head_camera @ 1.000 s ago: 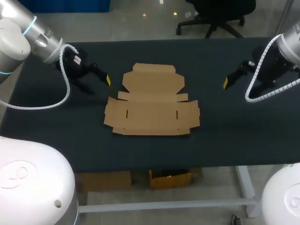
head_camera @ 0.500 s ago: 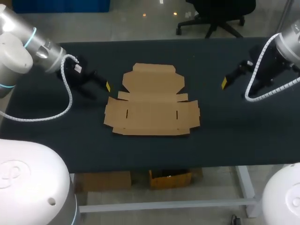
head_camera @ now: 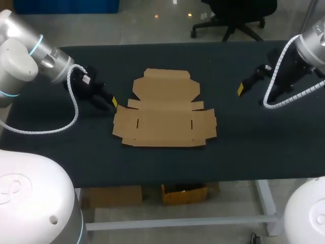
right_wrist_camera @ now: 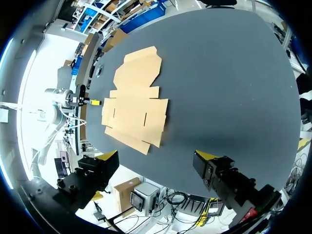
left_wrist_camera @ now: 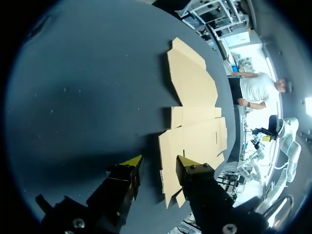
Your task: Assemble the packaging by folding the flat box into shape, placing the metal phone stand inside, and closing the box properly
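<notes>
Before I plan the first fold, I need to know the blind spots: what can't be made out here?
Metal phone stand: in no view; where it is cannot be told.
Flat box underside: hidden against the table, all views.
Box's near corner: left wrist view, behind the left fingers.
Right fingers: head view, only one tip shows.

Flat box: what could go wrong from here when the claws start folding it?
1. The flat box lies loose on the table; the open left claw, close to its left edge, may push it sideways instead of lifting a flap.
2. The open right claw hangs well apart from the box, so nothing braces it.
3. No phone stand shows in any view.
</notes>
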Robot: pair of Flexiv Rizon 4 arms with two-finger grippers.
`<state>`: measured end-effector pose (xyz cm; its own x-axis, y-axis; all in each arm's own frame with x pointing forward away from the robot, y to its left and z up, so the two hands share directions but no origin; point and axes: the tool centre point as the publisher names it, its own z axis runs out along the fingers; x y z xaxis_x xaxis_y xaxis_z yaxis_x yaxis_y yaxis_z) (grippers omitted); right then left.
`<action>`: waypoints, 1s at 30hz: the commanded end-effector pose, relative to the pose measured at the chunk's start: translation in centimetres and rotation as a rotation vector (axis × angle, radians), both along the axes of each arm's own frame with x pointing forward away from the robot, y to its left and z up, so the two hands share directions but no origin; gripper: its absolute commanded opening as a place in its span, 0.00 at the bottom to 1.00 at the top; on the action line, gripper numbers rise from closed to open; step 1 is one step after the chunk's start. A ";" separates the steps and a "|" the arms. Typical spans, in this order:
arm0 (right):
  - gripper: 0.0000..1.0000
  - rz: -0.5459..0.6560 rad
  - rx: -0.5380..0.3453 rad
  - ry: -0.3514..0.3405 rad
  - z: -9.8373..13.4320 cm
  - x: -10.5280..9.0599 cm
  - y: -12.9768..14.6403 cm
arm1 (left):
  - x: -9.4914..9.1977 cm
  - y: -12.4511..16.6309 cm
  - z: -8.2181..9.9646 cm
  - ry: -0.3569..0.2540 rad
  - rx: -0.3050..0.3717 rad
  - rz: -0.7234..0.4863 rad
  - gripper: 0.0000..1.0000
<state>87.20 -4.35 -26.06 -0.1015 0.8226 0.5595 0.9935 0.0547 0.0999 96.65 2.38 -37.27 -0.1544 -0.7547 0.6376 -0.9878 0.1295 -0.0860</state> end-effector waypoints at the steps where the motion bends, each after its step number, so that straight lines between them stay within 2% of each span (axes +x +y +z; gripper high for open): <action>1: 1.00 0.005 0.004 0.003 0.2 0.0 -0.1 | 0.4 -0.4 -0.6 0.014 0.000 -0.014 0.46; 18: 1.00 -0.004 0.010 0.011 0.1 -0.3 -0.1 | 0.3 -2.1 -2.4 0.049 -0.031 -0.057 0.44; 25: 1.00 -0.002 0.014 0.016 -0.1 -0.3 0.1 | 0.1 -2.2 -2.9 0.062 -0.032 -0.051 0.24; 27: 1.00 -0.003 0.016 0.017 -0.1 -0.2 0.1 | 0.1 -2.2 -2.9 0.064 -0.033 -0.050 0.12; 28: 1.00 -0.003 0.016 0.017 -0.1 -0.2 0.1 | 0.1 -2.2 -2.9 0.065 -0.034 -0.048 0.03; 30: 1.00 -0.004 0.016 0.020 -0.2 -0.2 0.1 | 0.0 -2.2 -2.9 0.067 -0.037 -0.048 0.00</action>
<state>86.82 -4.10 -26.23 -0.0867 0.8169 0.5702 0.9952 0.0454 0.0862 96.60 0.12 -40.05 -0.1461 -0.7248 0.6733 -0.9847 0.1719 -0.0286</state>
